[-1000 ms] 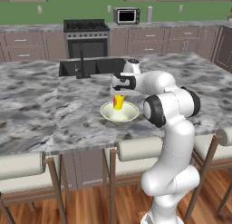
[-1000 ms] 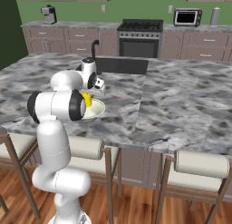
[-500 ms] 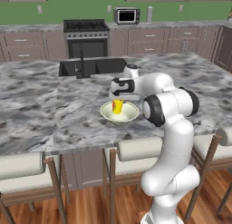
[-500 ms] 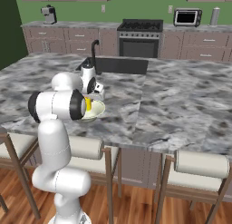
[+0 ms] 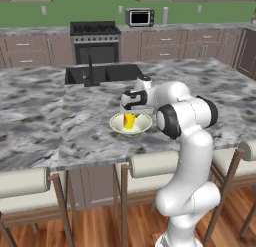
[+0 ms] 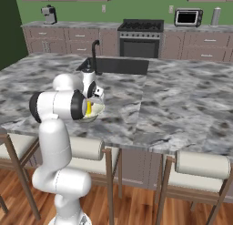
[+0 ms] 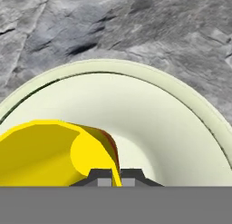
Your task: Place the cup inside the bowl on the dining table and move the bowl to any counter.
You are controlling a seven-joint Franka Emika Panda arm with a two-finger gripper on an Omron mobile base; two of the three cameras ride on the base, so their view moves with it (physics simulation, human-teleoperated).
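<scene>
The cup (image 5: 129, 120) sits inside the bowl (image 5: 141, 123), held upright over the bowl's hollow — its yellow wall and a strip of red show above the rim from the left base view. The gripper (image 5: 129, 109) comes down on it from above, jaws pinched tight on the cup's wall. In the hand view the two dark fingertips (image 7: 100, 177) meet at the cup's (image 7: 50, 153) thin yellow edge, with the open mouth of the cup to one side and the red patch just past the rim on the other; the bowl's (image 7: 181, 128) cream inner surface curves around behind it. Whether the cup's base touches the bowl's floor I cannot tell.

The bowl rests on the dining table (image 5: 90, 116), near the edge with the stools (image 5: 150, 163), in front of the black sink (image 5: 102, 73). From the right base view the arm's elbow covers most of the bowl (image 6: 97, 109) — a sliver of the cup (image 6: 89, 109) shows beside it. The counter (image 5: 210, 27) runs along the green wall behind.
</scene>
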